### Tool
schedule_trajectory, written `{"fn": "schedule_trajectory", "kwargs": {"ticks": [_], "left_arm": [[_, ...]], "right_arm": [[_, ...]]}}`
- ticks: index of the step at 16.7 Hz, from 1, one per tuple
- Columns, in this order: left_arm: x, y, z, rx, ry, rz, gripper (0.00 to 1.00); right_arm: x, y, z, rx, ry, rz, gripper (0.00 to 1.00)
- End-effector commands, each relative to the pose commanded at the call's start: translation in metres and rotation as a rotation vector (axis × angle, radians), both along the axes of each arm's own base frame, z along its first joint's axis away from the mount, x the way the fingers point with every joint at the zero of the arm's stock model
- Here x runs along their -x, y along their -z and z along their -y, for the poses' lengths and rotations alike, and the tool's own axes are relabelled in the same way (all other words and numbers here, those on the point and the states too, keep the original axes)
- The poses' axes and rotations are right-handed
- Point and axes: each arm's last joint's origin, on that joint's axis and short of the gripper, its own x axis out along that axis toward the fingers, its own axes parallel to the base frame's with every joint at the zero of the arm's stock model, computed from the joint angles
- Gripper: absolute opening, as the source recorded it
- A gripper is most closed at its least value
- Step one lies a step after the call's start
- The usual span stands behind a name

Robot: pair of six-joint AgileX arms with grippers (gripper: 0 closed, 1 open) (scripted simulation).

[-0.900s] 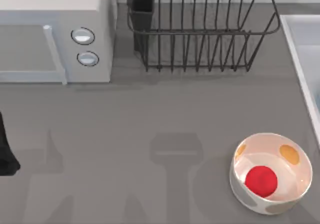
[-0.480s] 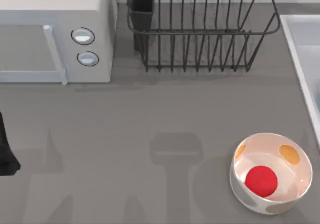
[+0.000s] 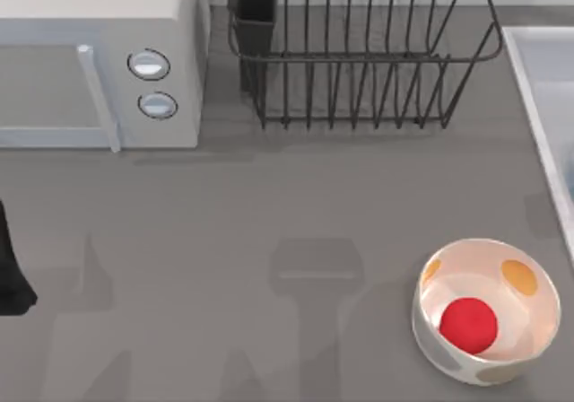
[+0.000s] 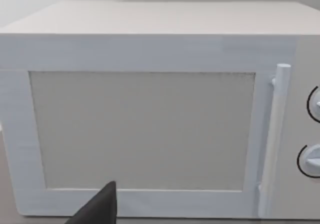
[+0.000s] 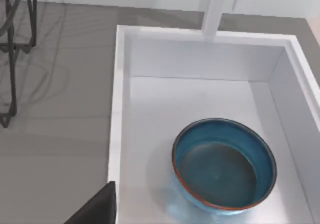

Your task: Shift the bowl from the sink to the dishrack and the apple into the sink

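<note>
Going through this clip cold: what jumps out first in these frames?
The bright red apple catches the eye first, sitting inside the white spotted bowl at the top view's lower right. Next is the teal-blue bowl, upright in the sink in the right wrist view. The dark wire dishrack stands at the back of the table beside a white microwave, which the left wrist camera faces.

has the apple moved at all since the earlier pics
No. In the top view the apple sits at the same spot inside the spotted white bowl, equally far from the dishrack as before.
</note>
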Motion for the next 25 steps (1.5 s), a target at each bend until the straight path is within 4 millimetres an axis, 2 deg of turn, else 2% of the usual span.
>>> {"fn": "schedule_trajectory", "kwargs": {"ticks": [3,6,9,13,16,20,22,25], "left_arm": [[0.0,0.0,0.0,0.0,0.0,0.0,1.0],[0.0,0.0,0.0,0.0,0.0,0.0,1.0],[0.0,0.0,0.0,0.0,0.0,0.0,1.0],[0.0,0.0,0.0,0.0,0.0,0.0,1.0],[0.0,0.0,0.0,0.0,0.0,0.0,1.0],[0.0,0.0,0.0,0.0,0.0,0.0,1.0],[0.0,0.0,0.0,0.0,0.0,0.0,1.0],[0.0,0.0,0.0,0.0,0.0,0.0,1.0]], "right_arm": [[-0.055,-0.026,0.015,0.016,0.018,-0.192,1.0],[-0.121,-0.031,0.037,0.017,0.027,-0.388,1.0],[-0.186,-0.014,0.066,0.002,0.028,-0.573,1.0],[-0.254,0.036,0.109,-0.04,0.024,-0.783,1.0],[-0.284,0.079,0.137,-0.077,0.02,-0.899,1.0],[-0.302,0.122,0.162,-0.118,0.013,-0.988,1.0],[-0.305,0.131,0.166,-0.127,0.011,-1.004,1.0],[-0.305,0.132,0.167,-0.128,0.011,-1.006,1.0]]}}
